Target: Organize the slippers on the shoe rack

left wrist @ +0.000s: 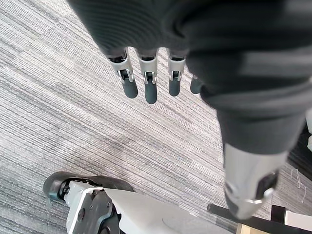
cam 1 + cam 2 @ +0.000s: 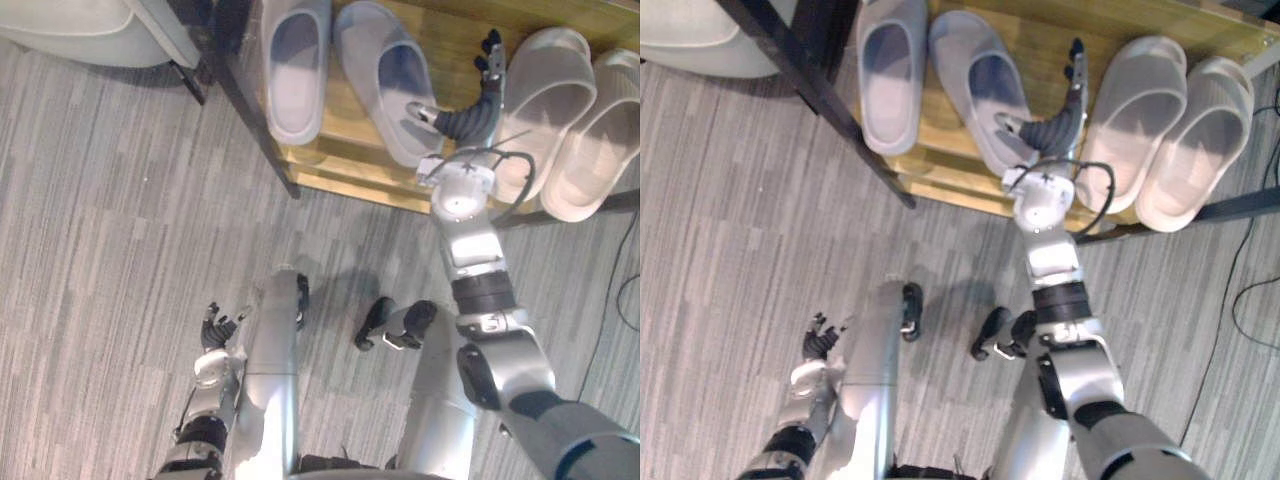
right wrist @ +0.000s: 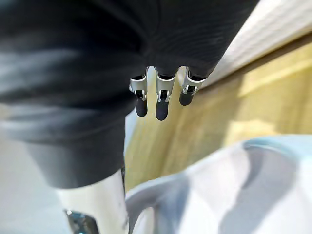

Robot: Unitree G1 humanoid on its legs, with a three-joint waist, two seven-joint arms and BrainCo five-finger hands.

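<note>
Floor: grey striped carpet (image 2: 100, 250) across most of the frame, with the wooden shoe rack (image 2: 455, 40) along the top edge.
Grey pair: both are on the rack at upper centre. The left grey slipper (image 2: 297, 65) lies straight. The right grey slipper (image 2: 392, 85) is angled away from it, its heel reaching the front edge.
Beige pair: the two beige slippers (image 2: 545, 100) lie side by side at upper right, both slanted the same way.
Right hand: my right hand (image 2: 480, 100) reaches in between the right grey slipper and the beige pair. Its fingers are straight and it holds nothing. The thumb points at the grey heel, but I cannot tell whether it touches.
Left hand: my left hand (image 2: 218, 328) hangs at lower left over the carpet, fingers relaxed, empty.
Progress: I judge this nearly done, since all four slippers are shelved. Squaring up the tilted grey one looks like what's left.
</note>
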